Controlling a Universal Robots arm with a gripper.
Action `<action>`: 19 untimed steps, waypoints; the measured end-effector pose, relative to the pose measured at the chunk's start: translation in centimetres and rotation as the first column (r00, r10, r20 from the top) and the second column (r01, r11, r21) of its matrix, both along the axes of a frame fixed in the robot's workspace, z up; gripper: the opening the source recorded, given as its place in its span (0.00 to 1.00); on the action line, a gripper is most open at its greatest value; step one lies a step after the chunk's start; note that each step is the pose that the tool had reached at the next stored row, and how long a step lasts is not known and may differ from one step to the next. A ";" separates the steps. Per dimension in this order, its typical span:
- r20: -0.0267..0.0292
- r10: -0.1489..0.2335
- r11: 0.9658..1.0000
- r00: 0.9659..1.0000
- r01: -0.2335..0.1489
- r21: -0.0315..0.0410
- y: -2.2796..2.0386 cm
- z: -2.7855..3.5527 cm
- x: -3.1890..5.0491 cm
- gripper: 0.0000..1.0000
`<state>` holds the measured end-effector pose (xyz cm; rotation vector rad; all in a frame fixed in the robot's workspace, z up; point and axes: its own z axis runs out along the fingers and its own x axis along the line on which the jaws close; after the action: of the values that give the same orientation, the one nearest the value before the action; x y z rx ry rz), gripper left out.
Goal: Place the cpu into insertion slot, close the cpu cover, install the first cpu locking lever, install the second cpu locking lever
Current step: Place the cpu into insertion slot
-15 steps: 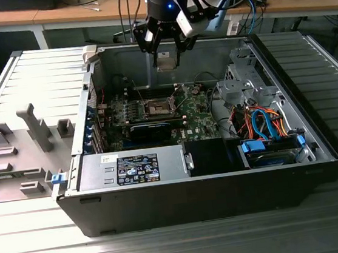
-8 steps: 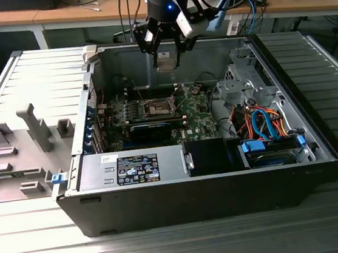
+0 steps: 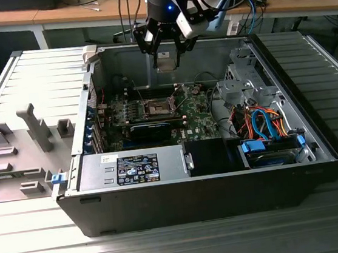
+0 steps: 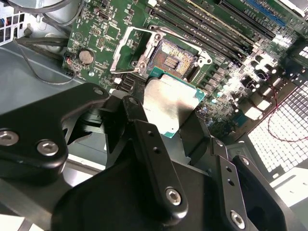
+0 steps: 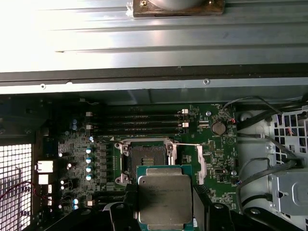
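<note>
Gripper clamped on the cpu, poised over the open insertion slot.

Largest in the scene, the open computer case lies on its side, so the green circuit board faces upward and can be reached from above. On the board the insertion slot, dark-centred and metal-rimmed, lies bare. The cpu cover appears swung up beside it, presumably so that nothing bars the chip's way. The cpu is held flat, metal face toward the wrist, by two opposite edges between the black fingers. These are drawn together only to the chip's width, a hold that leaves its underside free to meet the socket. In both wrist views the chip is apart from the slot; in the exterior view it hangs well above the board. Placement, on this evidence, is not yet done.
</note>
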<state>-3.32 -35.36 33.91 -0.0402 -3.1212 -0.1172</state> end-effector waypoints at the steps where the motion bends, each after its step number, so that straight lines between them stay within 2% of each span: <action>1: 0.000 0.000 1.000 1.000 0.000 0.000 0.00 -0.01 0.00 0.54; 7: 0.000 0.000 1.000 1.000 0.000 0.000 0.00 -0.37 0.00 0.54; 19: 0.000 0.000 1.000 1.000 0.000 0.000 0.00 -0.65 0.00 0.54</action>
<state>-3.32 -35.36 33.26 -0.0402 -3.1211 -0.1172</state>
